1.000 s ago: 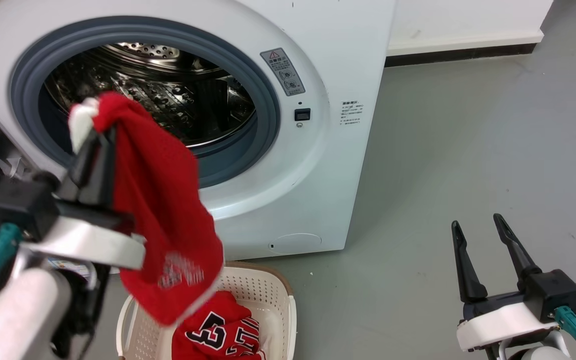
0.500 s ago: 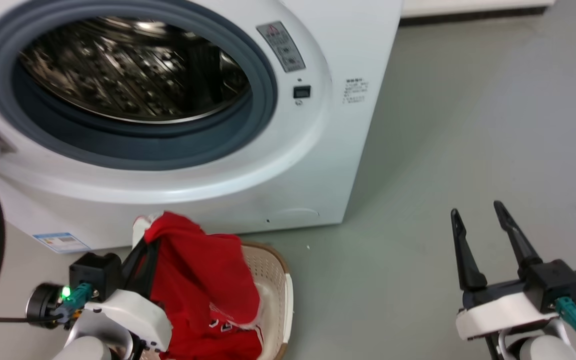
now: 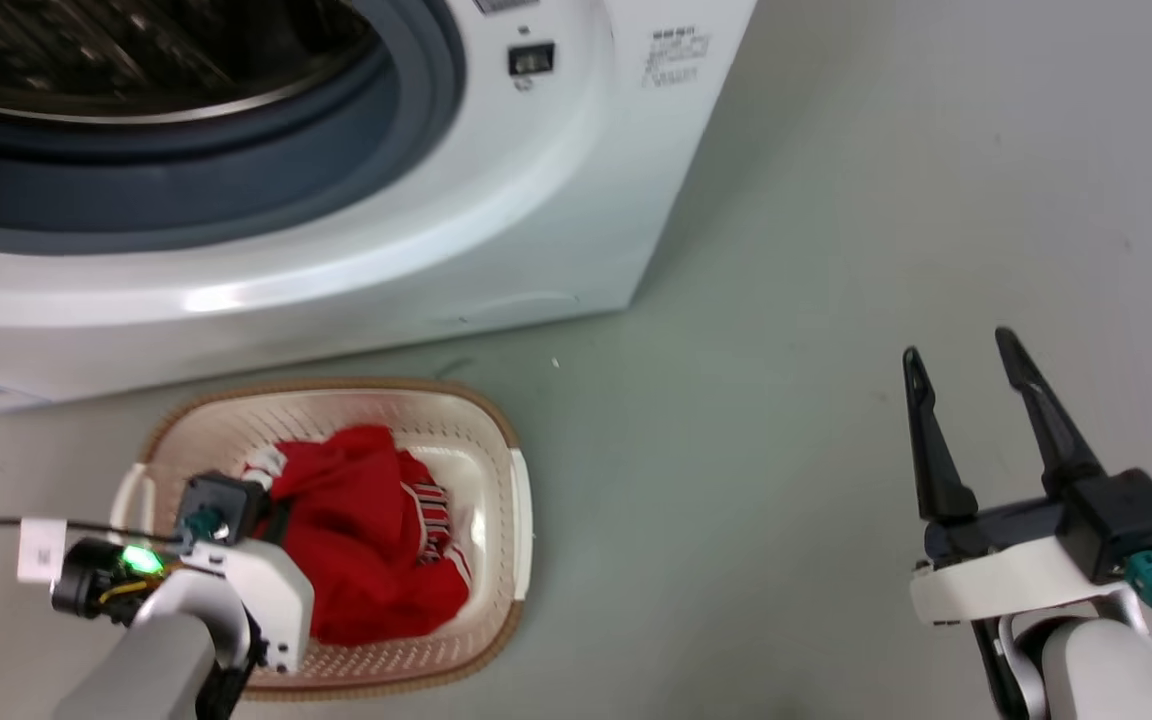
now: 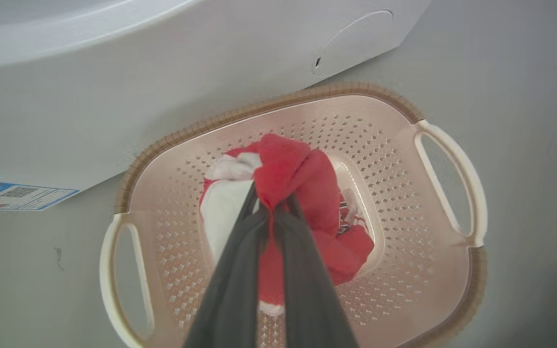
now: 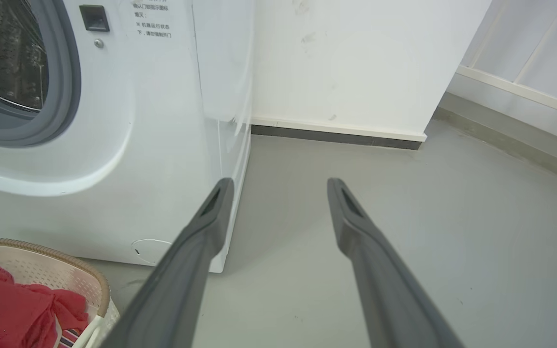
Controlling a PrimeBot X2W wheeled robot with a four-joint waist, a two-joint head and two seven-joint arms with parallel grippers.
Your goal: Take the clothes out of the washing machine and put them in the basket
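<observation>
Beneath the left wrist camera, the left gripper [image 4: 272, 202] is seen with its two dark fingers drawn close together, a fold of the clothes [image 4: 307, 183] being pinched between them. The red fabric, with a patch of white trim beside the fingers, is bunched inside the basket [image 4: 269, 104], whose brown rim and cream handles are set on the grey floor [image 4: 525, 72]. The basket is placed just in front of the washing machine [image 4: 162, 72], on whose lower front a blue label [image 4: 17, 195] is stuck.

From the head view, the basket is shown at the lower left, near the foot of the washing machine, with the red heap lying in its middle and striped trim turned up on the heap's right side. The left gripper is set down inside the basket, its fingertips hidden in the cloth. The right gripper [image 3: 957, 342] is held at the lower right, well apart from the basket, its fingers spread wide with nothing gripped.

Along the right wrist view, the two fingers are seen parted widely over the floor. The washing machine is shown at the left, a corner of the basket with red cloth at the lower left, and a white wall [image 5: 356, 63] with a dark skirting strip [image 5: 336, 137] behind.
</observation>
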